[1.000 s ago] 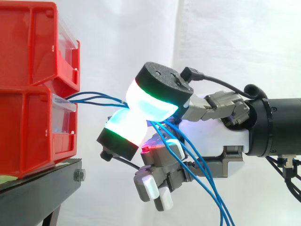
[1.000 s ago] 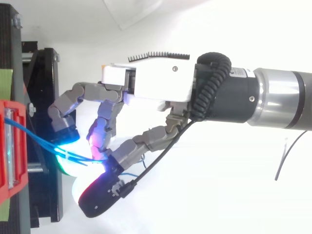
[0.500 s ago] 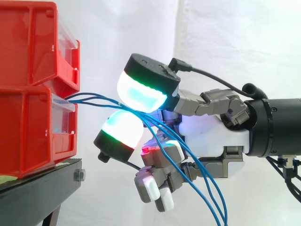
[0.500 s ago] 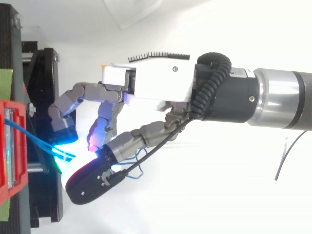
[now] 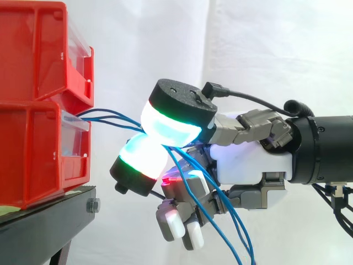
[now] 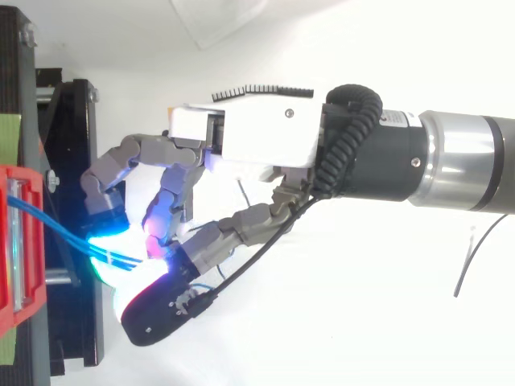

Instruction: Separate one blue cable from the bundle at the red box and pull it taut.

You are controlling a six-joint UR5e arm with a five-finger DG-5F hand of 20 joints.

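Side view: the cables [image 5: 110, 116] leave the lower bin [image 5: 38, 154] at 9 o'clock, run right into the hand [image 5: 248, 163], then drop toward 5 o'clock. Its two big pads [image 5: 168, 126] pinch the cables between them. To do this well, I would ease the pinch, let all but one cable slip free, close again and draw straight back toward 3 o'clock. The glow hides the contact, so I cannot tell how many are trapped. Their far ends are cut off below.
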